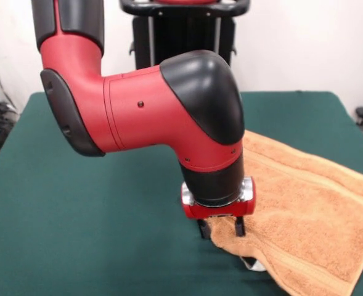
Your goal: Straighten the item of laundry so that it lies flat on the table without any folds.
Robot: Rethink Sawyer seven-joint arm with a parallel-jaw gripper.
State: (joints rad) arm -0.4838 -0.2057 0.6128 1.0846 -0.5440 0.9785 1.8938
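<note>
The orange-tan towel lies toward the right edge of the table, reaching from behind the arm down toward the near right corner, with its right side running out of view. Most of it looks spread and fairly smooth, so the job appears well under way, but it is not finished: the corner nearest the middle of the table is lifted off the green cloth and bunched, and a small white tag peeks out beneath it, which suggests that edge is curled or turned under. The gripper is right at that raised corner, its 2 dark fingers set wide open either side of a fold of terry, so it does not seem to be holding the towel corner. What is left, by my reading, is to draw that corner outward and lay it down so the near edge sits flat. As for the towel itself, it is a thick looped terry, rectangular, with woven stripe bands running along near its end by the front of the table and a faint long crease across its middle; whether the part hidden off the right side lies flat, I cannot tell.
</note>
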